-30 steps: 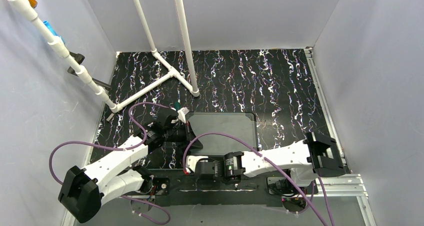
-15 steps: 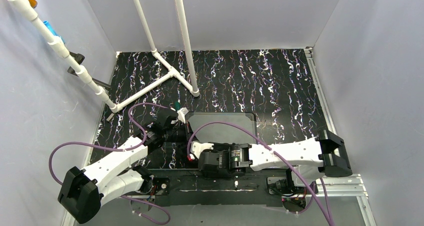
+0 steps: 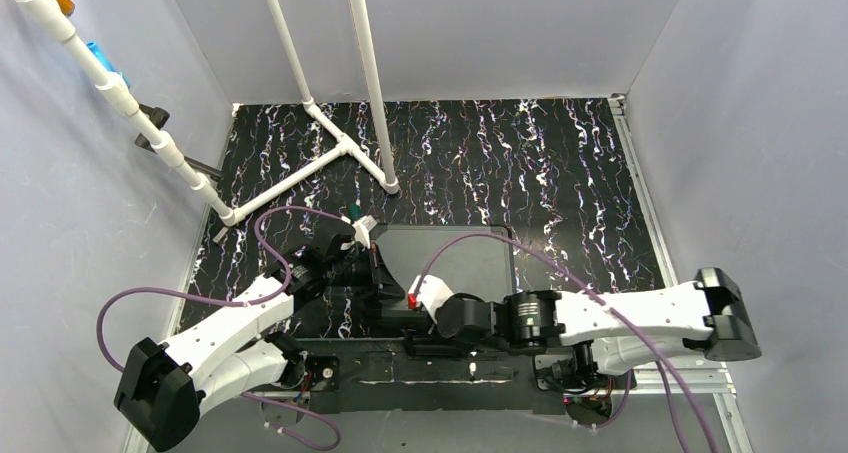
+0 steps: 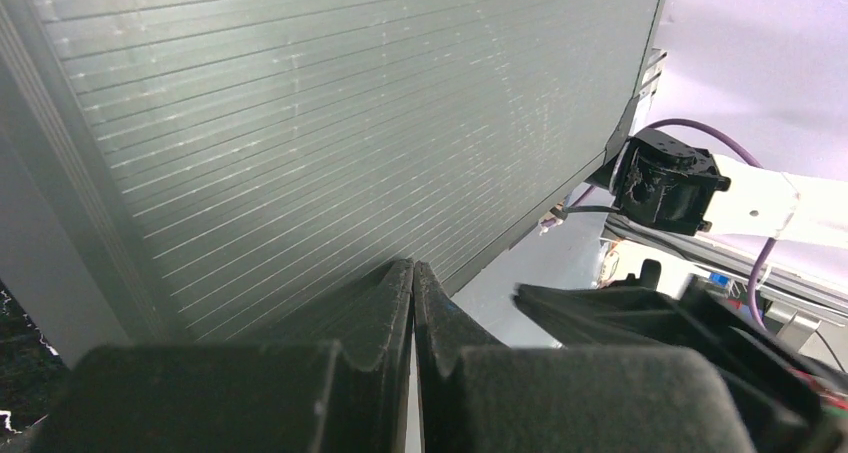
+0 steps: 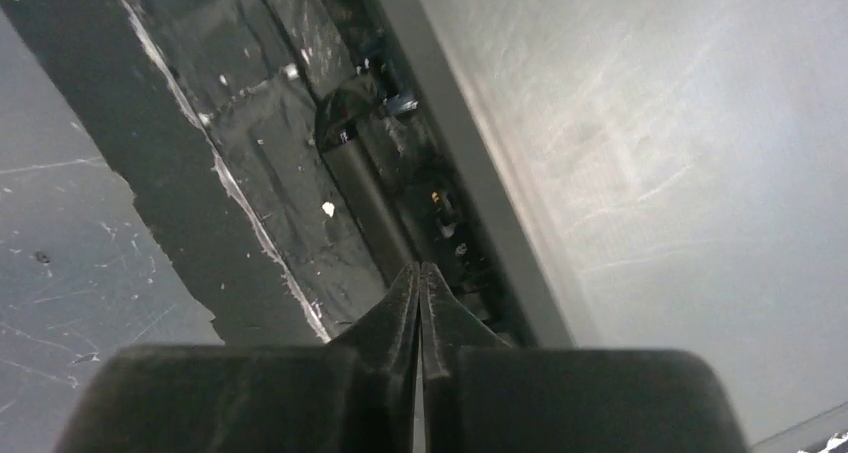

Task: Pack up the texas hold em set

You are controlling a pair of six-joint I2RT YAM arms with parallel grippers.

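The grey, ribbed, rectangular hard case (image 3: 460,268) lies closed on the table (image 3: 560,163). The 2 claws are pressed together, pinching nothing: left claw (image 4: 412,283) braces its side, right claw (image 5: 420,278) probably prods the front latch (murky view).

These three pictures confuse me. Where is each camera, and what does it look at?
Top: above and behind, looking down at the grey rectangular hard case; left arm and right arm show.
Left wrist: close beside the case's ribbed lid; the left fingers show, shut.
Right wrist: at the case's edge; the right fingers show, shut.
Shared: top and left wrist both see the right arm.
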